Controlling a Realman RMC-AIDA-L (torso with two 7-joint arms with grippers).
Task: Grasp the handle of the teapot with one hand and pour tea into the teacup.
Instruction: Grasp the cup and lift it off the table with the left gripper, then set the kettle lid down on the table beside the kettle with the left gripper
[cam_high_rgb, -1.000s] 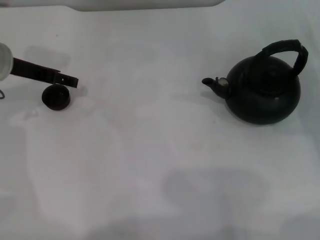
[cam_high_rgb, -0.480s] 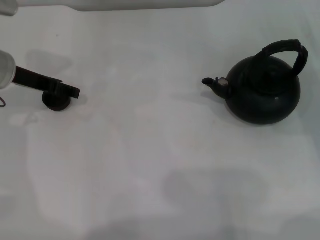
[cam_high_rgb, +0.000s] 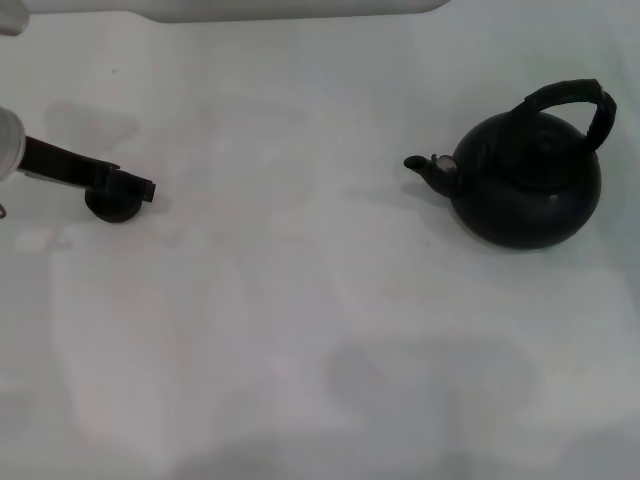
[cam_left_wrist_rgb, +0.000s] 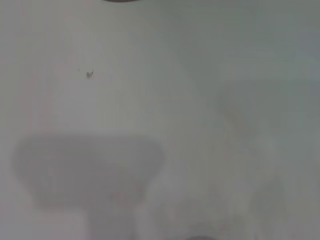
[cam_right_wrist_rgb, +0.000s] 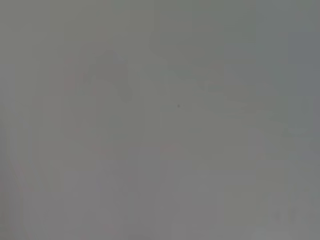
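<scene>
Left gripper reaches in from the head view's nine o'clock edge as a dark bar lying across the teacup, covering most of its rim; whether its fingers are apart or together I cannot tell, and it may only be hanging above the cup. White table stretches between. Over at three o'clock, well apart from the cup, the teapot sits upright, spout toward nine o'clock, its handle arching over the top. No right gripper shows.
</scene>
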